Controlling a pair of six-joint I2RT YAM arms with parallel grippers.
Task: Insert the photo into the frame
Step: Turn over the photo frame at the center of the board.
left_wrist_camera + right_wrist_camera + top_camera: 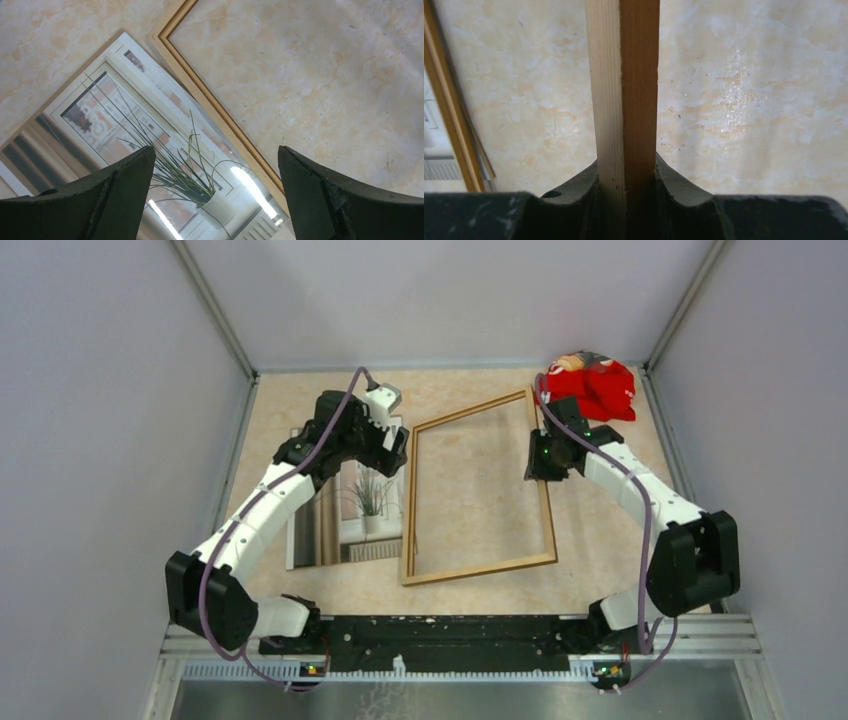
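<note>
Since the thin rectangular pale-wood picture frame (480, 569) is tilted, its right side held up off the marbled counter (480, 490), the right hand (626, 170) should hold the rail square between its fingers and lift evenly, without twisting. That hand is clamped on the rail. The left hand (215, 150) hangs spread wide, holding nothing. Directly beneath it lies the large rectangular window-scene photo (125, 125), face up, just beside the frame.

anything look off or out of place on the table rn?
The frame sits askew to the table edges, its right rail pinched by the right gripper, its left rail tight along the photo. A crumpled red cloth lies in the far right corner, with no part in the framing.
</note>
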